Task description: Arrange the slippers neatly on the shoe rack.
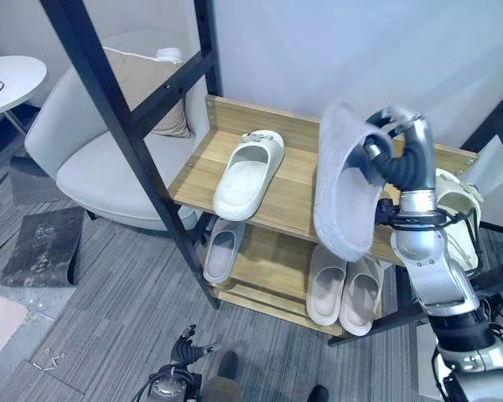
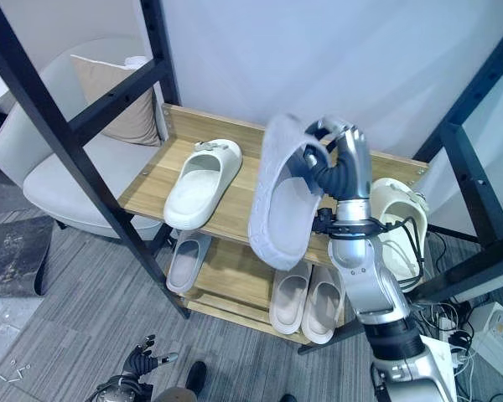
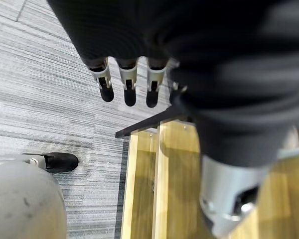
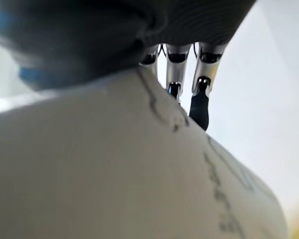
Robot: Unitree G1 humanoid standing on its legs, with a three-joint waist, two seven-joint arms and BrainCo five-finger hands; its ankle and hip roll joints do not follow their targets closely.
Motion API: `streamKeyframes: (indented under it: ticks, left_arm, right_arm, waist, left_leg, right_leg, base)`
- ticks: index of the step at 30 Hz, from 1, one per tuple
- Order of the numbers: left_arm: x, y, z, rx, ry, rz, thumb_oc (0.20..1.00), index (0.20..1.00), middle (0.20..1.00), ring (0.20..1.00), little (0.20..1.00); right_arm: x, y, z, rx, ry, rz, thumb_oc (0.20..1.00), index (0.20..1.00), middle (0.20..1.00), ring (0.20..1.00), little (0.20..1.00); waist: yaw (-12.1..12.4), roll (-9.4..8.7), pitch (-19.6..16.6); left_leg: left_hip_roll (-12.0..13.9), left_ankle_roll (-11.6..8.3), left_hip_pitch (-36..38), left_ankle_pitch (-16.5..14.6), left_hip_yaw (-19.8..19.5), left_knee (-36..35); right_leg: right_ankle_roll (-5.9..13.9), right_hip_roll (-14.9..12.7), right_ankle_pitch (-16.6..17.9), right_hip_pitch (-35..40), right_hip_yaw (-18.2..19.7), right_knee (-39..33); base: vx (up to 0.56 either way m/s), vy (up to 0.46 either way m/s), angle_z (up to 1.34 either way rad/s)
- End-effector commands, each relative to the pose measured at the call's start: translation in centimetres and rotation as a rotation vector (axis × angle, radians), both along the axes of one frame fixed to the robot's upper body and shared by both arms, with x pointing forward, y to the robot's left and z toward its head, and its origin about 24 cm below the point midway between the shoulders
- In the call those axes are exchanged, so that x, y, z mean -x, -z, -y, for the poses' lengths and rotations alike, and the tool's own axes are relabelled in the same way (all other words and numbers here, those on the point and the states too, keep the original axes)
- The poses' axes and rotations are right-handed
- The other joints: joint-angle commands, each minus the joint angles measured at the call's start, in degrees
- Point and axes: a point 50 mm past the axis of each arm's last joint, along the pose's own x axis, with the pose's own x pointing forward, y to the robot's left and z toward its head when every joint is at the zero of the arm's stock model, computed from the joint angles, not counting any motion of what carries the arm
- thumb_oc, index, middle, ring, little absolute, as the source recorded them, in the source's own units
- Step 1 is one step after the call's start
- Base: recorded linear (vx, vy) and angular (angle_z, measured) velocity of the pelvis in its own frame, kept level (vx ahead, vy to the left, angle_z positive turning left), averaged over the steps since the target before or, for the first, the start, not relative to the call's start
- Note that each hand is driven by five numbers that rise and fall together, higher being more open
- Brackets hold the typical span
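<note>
Above the top shelf (image 1: 295, 197) of the rack (image 1: 260, 297) your right hand (image 1: 384, 149) holds a white slipper (image 1: 344, 180) up in the air, open top towards the camera and toe end uppermost. Your head views show the fingers curled over its far edge near the top. Your right wrist view adds a close look: the slipper's pale surface (image 4: 139, 174) fills most of it, and the fingers (image 4: 200, 102) reach over its rim, closed on it.

On the top shelf to the left of the held one, a second white slipper (image 1: 248, 174) lies flat, toe towards the back wall. At the shelf's right end, partly behind your forearm, you can see a white clog (image 2: 398, 222). On the lower shelf (image 1: 260, 268) a single grey slipper (image 1: 221, 249) sits at the left and a beige pair (image 1: 345, 289) lies side by side at the right.

Your left hand (image 1: 189, 345) hangs low over the carpet, fingers loosely spread. Your left wrist view shows its fingers (image 3: 128, 87) straight and holding nothing, with a wooden shelf and black bar below them.

Beyond the rack at the left stands a grey armchair (image 1: 84, 142) with a cushion (image 1: 155, 96), and a round white table (image 1: 8, 79) sits at the far left.
</note>
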Motion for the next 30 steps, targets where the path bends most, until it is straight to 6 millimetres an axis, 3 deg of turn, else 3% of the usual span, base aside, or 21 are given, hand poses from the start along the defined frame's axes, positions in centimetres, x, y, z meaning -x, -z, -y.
streamKeyframes:
  ticks: [1, 3, 6, 9, 10, 11, 12, 16, 19, 21, 25, 26, 27, 28, 30]
  left_arm:
    - [-0.2, 0.3, 0.8, 0.012, 0.014, -0.008, 1.0, 1.0, 1.0, 1.0, 1.0]
    - [-0.1, 0.3, 0.8, 0.012, 0.014, -0.009, 1.0, 1.0, 1.0, 1.0, 1.0]
    - [0.2, 0.5, 0.5, 0.015, -0.024, -0.022, 1.0, 1.0, 1.0, 1.0, 1.0]
    - [0.4, 0.8, 0.5, 0.012, -0.05, -0.041, 1.0, 1.0, 1.0, 1.0, 1.0]
    - [0.4, 0.8, 0.5, 0.012, -0.05, -0.041, 1.0, 1.0, 1.0, 1.0, 1.0]
    - [0.5, 0.9, 0.6, 0.011, -0.066, -0.05, 1.0, 1.0, 1.0, 1.0, 1.0]
    - [0.5, 0.9, 0.6, 0.011, -0.066, -0.05, 1.0, 1.0, 1.0, 1.0, 1.0]
    - [0.4, 0.9, 0.3, -0.003, -0.084, -0.048, 1.0, 1.0, 1.0, 1.0, 1.0]
    - [0.3, 0.9, 0.1, -0.008, -0.092, -0.044, 1.0, 1.0, 1.0, 1.0, 1.0]
    - [0.0, 0.8, 0.0, -0.013, -0.106, -0.028, 1.0, 1.0, 1.0, 1.0, 1.0]
    - [-0.3, 0.6, -0.1, -0.013, -0.117, -0.008, 1.0, 1.0, 1.0, 1.0, 1.0]
    - [-0.5, 0.4, -0.1, -0.003, -0.129, 0.018, 1.0, 1.0, 1.0, 1.0, 1.0]
    - [-0.6, 0.4, -0.1, -0.003, -0.128, 0.018, 1.0, 1.0, 1.0, 1.0, 1.0]
    - [-0.4, 0.3, 0.1, 0.015, -0.153, 0.036, 1.0, 1.0, 1.0, 1.0, 1.0]
    - [-0.7, 0.3, 0.2, 0.023, -0.189, 0.045, 1.0, 1.0, 1.0, 1.0, 1.0]
  right_arm:
    - [3.4, -2.9, -0.8, -0.194, -0.352, 0.185, 0.2, 0.2, 0.2, 0.2, 0.2]
    - [3.4, -2.9, -0.7, -0.195, -0.355, 0.183, 0.2, 0.2, 0.2, 0.2, 0.2]
    - [4.8, -2.6, -3.7, -0.31, -0.82, 0.083, 0.2, 0.2, 0.2, 0.2, 0.2]
    - [5.5, -2.2, -6.6, -0.447, -1.17, -0.019, 0.2, 0.2, 0.2, 0.2, 0.2]
    - [5.5, -2.2, -6.6, -0.447, -1.17, -0.019, 0.2, 0.2, 0.2, 0.2, 0.2]
    - [5.8, -1.9, -8.4, -0.486, -1.323, -0.08, 0.2, 0.2, 0.2, 0.2, 0.2]
    - [5.8, -1.9, -8.4, -0.486, -1.323, -0.08, 0.2, 0.2, 0.2, 0.2, 0.2]
    - [6.4, -0.7, -13.2, -0.398, -1.535, -0.264, 0.2, 0.2, 0.2, 0.2, 0.2]
    - [6.2, 0.4, -14.8, -0.364, -1.569, -0.349, 0.2, 0.2, 0.2, 0.2, 0.2]
    - [6.2, 2.8, -17.1, -0.288, -1.585, -0.495, 0.2, 0.2, 0.2, 0.2, 0.2]
    - [5.8, 5.0, -18.1, -0.156, -1.489, -0.569, 0.2, 0.2, 0.2, 0.2, 0.2]
    - [5.2, 7.4, -18.3, -0.028, -1.356, -0.62, 0.2, 0.2, 0.2, 0.2, 0.2]
    - [5.1, 7.4, -18.3, -0.027, -1.356, -0.62, 0.2, 0.2, 0.2, 0.2, 0.2]
    - [3.7, 10.6, -17.6, 0.175, -1.077, -0.642, 0.2, 0.2, 0.2, 0.2, 0.2]
    - [3.7, 12.3, -17.1, 0.268, -0.988, -0.672, 0.2, 0.2, 0.2, 0.2, 0.2]
  waist:
    - [0.05, 0.43, -1.87]
    - [0.0, 0.41, -1.92]
    - [-0.15, 0.82, -2.08]
    - [0.43, 1.03, -1.89]
    - [0.3, 0.98, -2.04]
    - [0.82, 1.03, -1.98]
    - [0.81, 1.03, -1.97]
    - [3.19, 0.96, -1.57]
    - [4.04, 0.87, -1.39]
    - [5.49, 0.61, -0.79]
    - [6.57, 0.54, 0.1]
    - [7.34, 0.63, 1.05]
    - [7.17, 0.57, 0.91]
    - [7.55, 0.99, 2.49]
    - [6.45, 0.73, 2.95]
  left_leg:
    - [-0.97, 1.65, 1.55, -4.69, 0.27, -0.01]
    - [-0.96, 1.64, 1.56, -4.69, 0.25, -0.01]
    - [-0.89, 1.43, 1.35, -4.3, 0.14, -0.09]
    - [-0.76, 1.19, 1.51, -4.28, -0.27, -0.12]
    - [-0.85, 1.24, 1.28, -4.1, -0.38, -0.17]
    - [-0.9, 1.18, 1.18, -4.02, -0.71, -0.11]
    - [-0.91, 1.18, 1.18, -4.02, -0.72, -0.11]
    - [-1.14, 0.84, 0.57, -3.66, -2.34, 0.01]
    - [-1.26, 0.77, 0.28, -3.46, -3.05, 0.07]
    - [-1.27, 0.58, -0.22, -3.13, -4.14, 0.12]
    - [-1.37, 0.46, -0.81, -2.88, -5.14, 0.21]
    - [-1.34, 0.17, -1.03, -2.95, -5.79, 0.42]
    - [-1.47, 0.25, -1.28, -2.73, -5.94, 0.39]
    - [-1.59, 0.25, -1.74, -2.8, -6.47, 0.69]
    - [-1.69, 0.58, -2.24, -2.76, -6.28, 1.0]
  right_leg:
    - [1.94, -1.32, -3.81, 1.82, 0.82, 2.09]
    - [1.94, -1.3, -3.82, 1.84, 0.8, 2.09]
    - [1.68, -1.26, -3.78, 1.65, 0.57, 2.51]
    - [1.49, -1.3, -3.89, 1.93, 0.06, 2.8]
    - [1.51, -1.37, -3.76, 1.77, -0.05, 2.74]
    - [1.42, -1.43, -3.78, 1.78, -0.39, 2.94]
    - [1.42, -1.43, -3.78, 1.79, -0.4, 2.93]
    - [1.08, -1.6, -3.85, 2.15, -2.11, 3.27]
    - [1.08, -1.7, -3.71, 2.37, -2.87, 3.1]
    - [0.89, -1.77, -3.83, 2.45, -3.88, 3.22]
    - [0.82, -1.64, -3.97, 2.51, -4.69, 3.33]
    - [0.69, -1.46, -4.49, 2.71, -5.41, 3.69]
    - [0.73, -1.54, -4.32, 2.57, -5.57, 3.61]
    - [0.84, -1.43, -4.65, 2.14, -6.07, 4.08]
    - [1.04, -1.54, -4.35, 1.27, -5.71, 4.26]
  base:
    - [0.0, 0.0, 0.0]
    - [-0.02, -0.006, -0.08]
    - [-0.06, -0.009, -0.06]
    - [-0.02, -0.006, -0.01]
    - [-0.04, -0.003, 0.05]
    - [-0.03, 0.002, 0.08]
    - [-0.03, -0.002, 0.11]
    - [-0.04, -0.003, 0.19]
    - [-0.04, -0.002, 0.2]
    - [-0.05, -0.005, 0.13]
    - [-0.02, -0.012, 0.24]
    - [-0.01, -0.01, 0.21]
    - [-0.04, -0.01, 0.23]
    - [-0.04, 0.009, 0.14]
    - [-0.03, -0.005, 0.15]
